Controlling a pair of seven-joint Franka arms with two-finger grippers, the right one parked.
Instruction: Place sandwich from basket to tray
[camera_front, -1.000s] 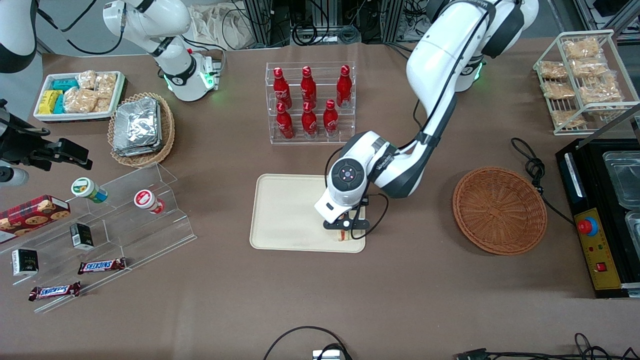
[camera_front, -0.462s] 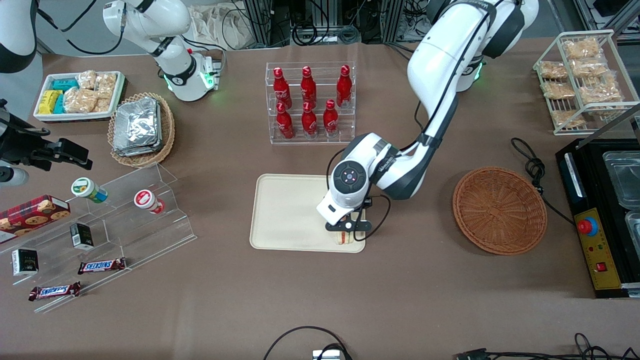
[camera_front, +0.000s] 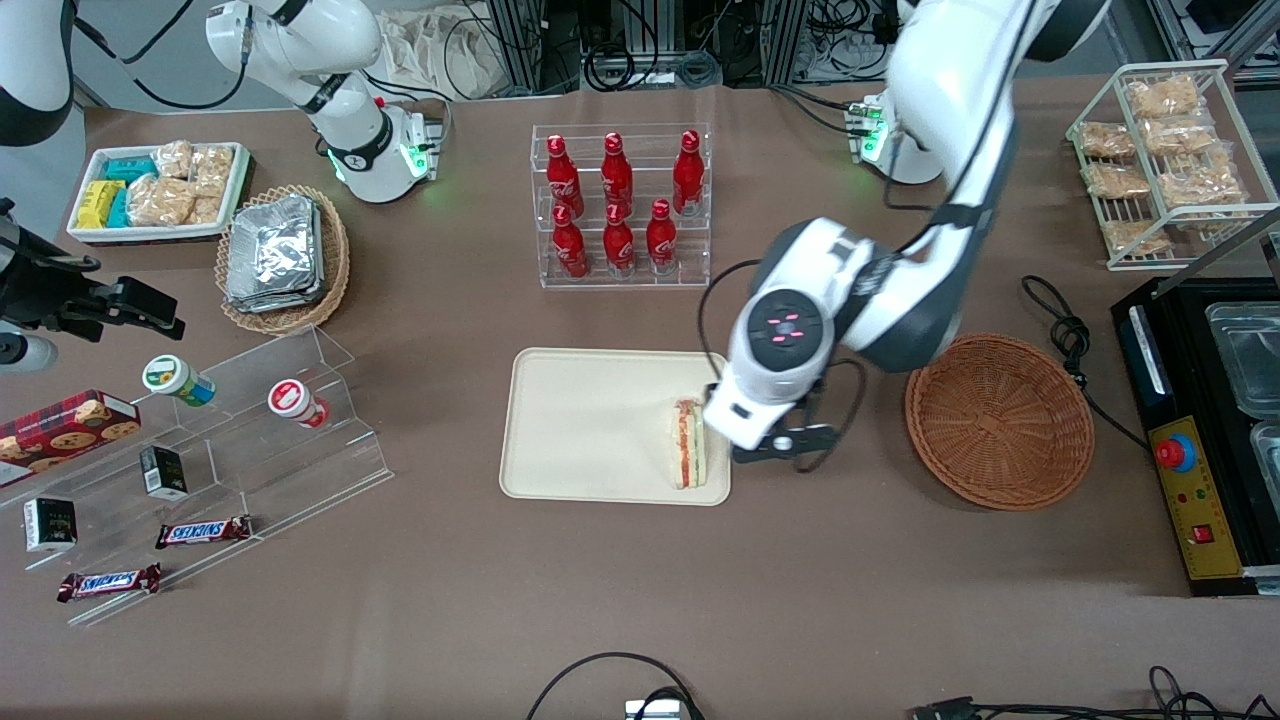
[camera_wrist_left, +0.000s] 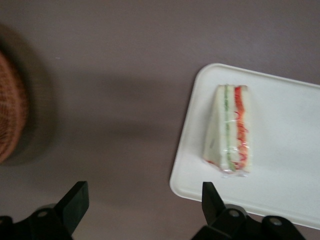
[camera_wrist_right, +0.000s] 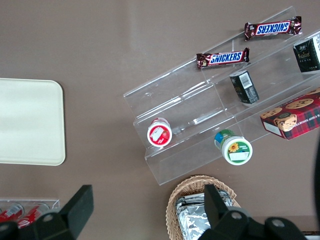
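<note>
We see the sandwich (camera_front: 687, 443) lying on the tray (camera_front: 590, 420), at the tray's end nearest the basket (camera_front: 998, 420), its long axis running along that short rim with the striped filling edge facing up. Our gripper (camera_front: 775, 448) hangs above bare table between tray and basket, just beside the tray's rim, fingers (camera_wrist_left: 75, 202) spread apart and holding nothing. The basket shows nothing inside. We judge the placing done: the sandwich lies to the tray side of the gripper, so the arm can simply draw off.
</note>
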